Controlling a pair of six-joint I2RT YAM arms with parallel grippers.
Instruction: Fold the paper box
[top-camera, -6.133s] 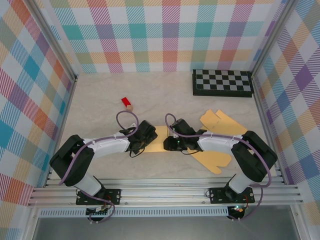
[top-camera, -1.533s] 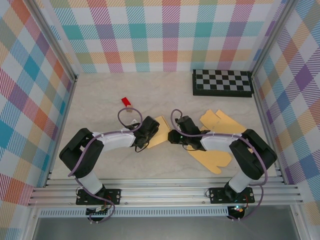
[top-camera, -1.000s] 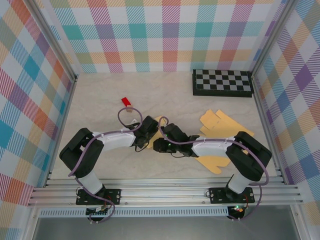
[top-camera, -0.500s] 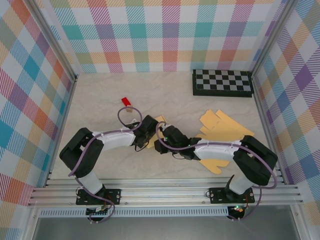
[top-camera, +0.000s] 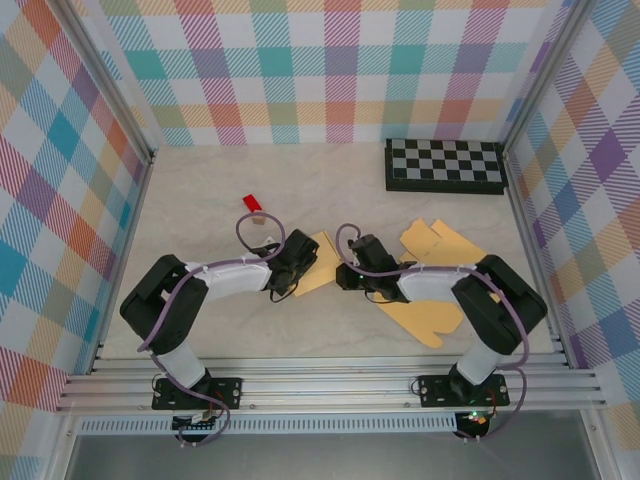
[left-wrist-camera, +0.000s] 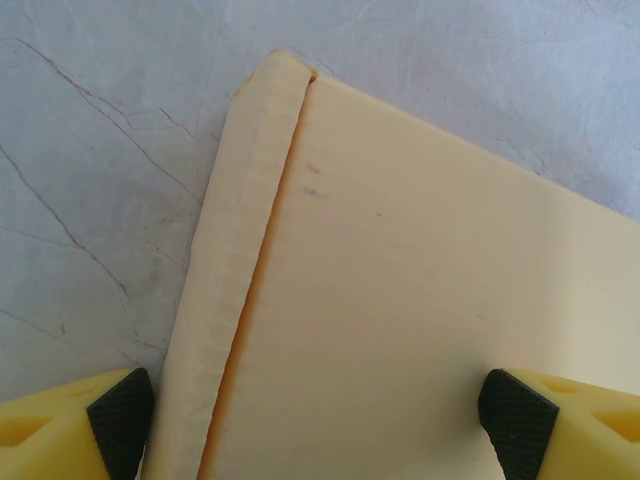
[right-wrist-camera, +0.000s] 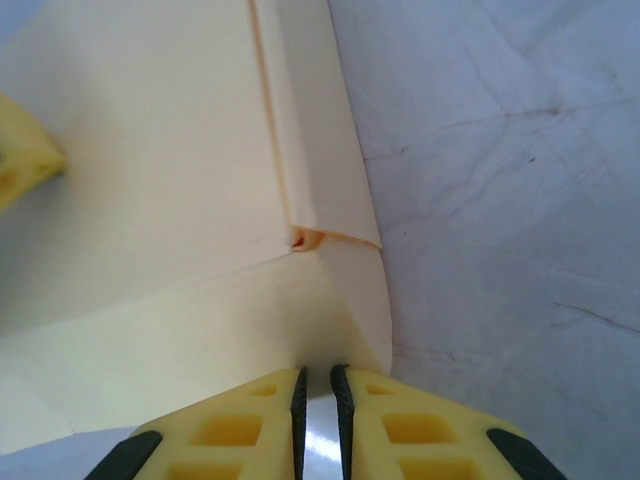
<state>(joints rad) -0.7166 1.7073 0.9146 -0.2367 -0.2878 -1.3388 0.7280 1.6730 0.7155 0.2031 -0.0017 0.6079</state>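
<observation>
At the near edge of the box (right-wrist-camera: 180, 150) with the right hand (right-wrist-camera: 319, 385), fingers (right-wrist-camera: 250, 425) almost pressed together. Straddling the box with the left hand (left-wrist-camera: 318, 425), spread wide, one pad (left-wrist-camera: 515, 420) over the box, the other just beside its folded strip. Lying flat in the middle of the surface (top-camera: 200, 200), between both hands. Further right, more tan sheets (top-camera: 445, 250); far right, a checkerboard (top-camera: 445, 165); far left, a red block (top-camera: 252, 205).

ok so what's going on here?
Two arms are working a flat tan cardboard box blank on the table. The left arm has its jaws wide open, straddling a panel beside a narrow folded-over flap. The right arm has its jaws almost closed at the blank's edge; whether they pinch it is unclear. The box is far from formed.
</observation>
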